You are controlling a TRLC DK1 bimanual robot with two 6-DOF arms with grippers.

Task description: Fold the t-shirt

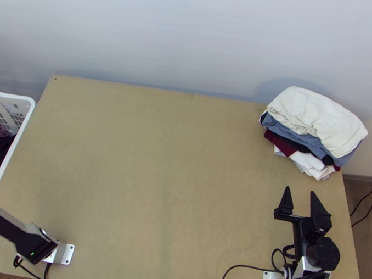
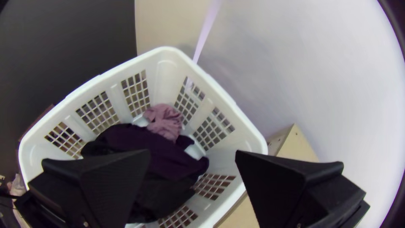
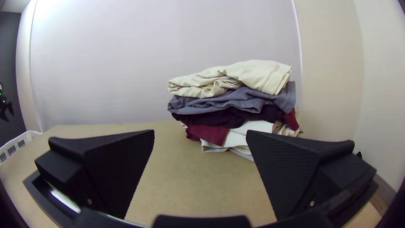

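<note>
1. The left gripper [image 2: 192, 153] is open, its two fingers wide apart, pointing down at the white basket [image 2: 168, 50] beside the table [image 1: 155, 163].
2. In the basket, dark clothes [image 2: 147, 147] lie bunched, with a crumpled pink cloth [image 2: 163, 122] touching them.
3. I cannot tell which of the clothes is the t-shirt; the basket's clothes are bunched, and others lie in the pile [image 3: 236, 100] on the table.
4. The right gripper [image 1: 300, 190] is open too, fingers well apart, above the table's right side and pointing toward the pile, apart from it.
5. That pile sits at the table's far right corner: a folded cream cloth [image 1: 316, 119] on top, then a blue-grey one [image 3: 202, 105], a dark purple one [image 3: 219, 118], a burgundy one [image 3: 211, 134] and white cloth [image 3: 259, 126] lower down.
6. The left arm [image 1: 2, 224] reaches out past the table's left edge, over the basket.
</note>
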